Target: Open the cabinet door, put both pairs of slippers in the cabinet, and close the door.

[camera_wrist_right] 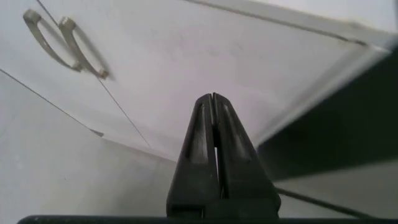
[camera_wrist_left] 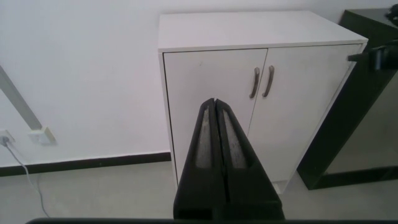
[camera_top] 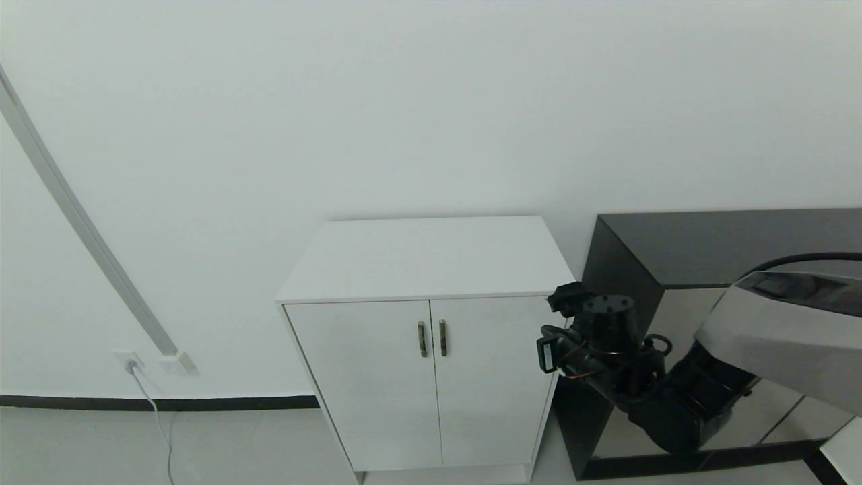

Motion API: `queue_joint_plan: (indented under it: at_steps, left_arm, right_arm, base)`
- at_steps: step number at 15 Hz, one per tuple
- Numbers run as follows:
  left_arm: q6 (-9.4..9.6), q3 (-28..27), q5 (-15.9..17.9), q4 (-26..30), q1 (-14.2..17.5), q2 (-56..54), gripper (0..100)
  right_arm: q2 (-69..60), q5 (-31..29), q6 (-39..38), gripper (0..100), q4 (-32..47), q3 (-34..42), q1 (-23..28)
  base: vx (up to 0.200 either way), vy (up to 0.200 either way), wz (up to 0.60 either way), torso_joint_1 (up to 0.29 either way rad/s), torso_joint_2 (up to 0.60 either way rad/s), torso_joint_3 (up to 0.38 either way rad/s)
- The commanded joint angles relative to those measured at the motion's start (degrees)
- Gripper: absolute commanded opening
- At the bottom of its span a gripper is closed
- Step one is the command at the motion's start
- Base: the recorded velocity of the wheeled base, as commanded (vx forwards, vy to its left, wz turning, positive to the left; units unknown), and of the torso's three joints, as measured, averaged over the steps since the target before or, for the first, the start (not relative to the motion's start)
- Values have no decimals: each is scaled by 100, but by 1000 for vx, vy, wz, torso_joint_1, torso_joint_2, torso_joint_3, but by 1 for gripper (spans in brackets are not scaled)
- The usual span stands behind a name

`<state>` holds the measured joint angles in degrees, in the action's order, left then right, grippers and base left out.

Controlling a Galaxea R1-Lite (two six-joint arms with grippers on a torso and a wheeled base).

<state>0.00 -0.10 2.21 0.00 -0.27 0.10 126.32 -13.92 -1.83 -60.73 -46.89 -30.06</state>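
Cabinet (camera_top: 424, 259), white and two-doored, stands against the wall with both doors shut, its paired handles (camera_top: 422, 339) flanking the middle seam. The head view adds a black sideboard (camera_top: 707, 242) just beside the cabinet's right flank, and a wall socket (camera_top: 129, 362) with a cable off to the left. The right gripper (camera_wrist_right: 212, 98) hangs close to the right door's outer edge (fingers pressed together, holding nothing). The left gripper (camera_wrist_left: 214, 102), likewise closed and empty, faces the cabinet front from farther back.

At lower right, the glossy black jointed right arm (camera_top: 606, 323) carried thin cables (camera_top: 580, 369) and a smooth silver-grey shell (camera_top: 774, 327).
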Motion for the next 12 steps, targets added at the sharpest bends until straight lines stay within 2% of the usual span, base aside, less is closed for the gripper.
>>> queue_joint_plan:
  at_steps: [1,3,6,9,12]
  left_arm:
    - [0,1,-1,0,0,-1,0]
    - [0,1,-1,9,0,-1,0]
    - [0,1,-1,0,0,-1,0]
    - [9,1,-1,0,0,-1,0]
    - [0,1,-1,9,0,-1,0]
  right_arm:
    - [-890,-366,7,0,-387,1085,326]
    - [-1320,-700,33,0,-712,1850,536]
    - [-2103,-744,69,0,-782,2685,914]
    - [-2867,-744,244,0,-782,3335,1301]
    - [-3421,-735,315,0,-765,3827,1380]
  base:
    - [0,0,0,0,0,0]
    - [0,0,0,0,0,0]
    - [0,0,0,0,0,0]
    - [0,0,0,0,0,0]
    - [0,0,0,0,0,0]
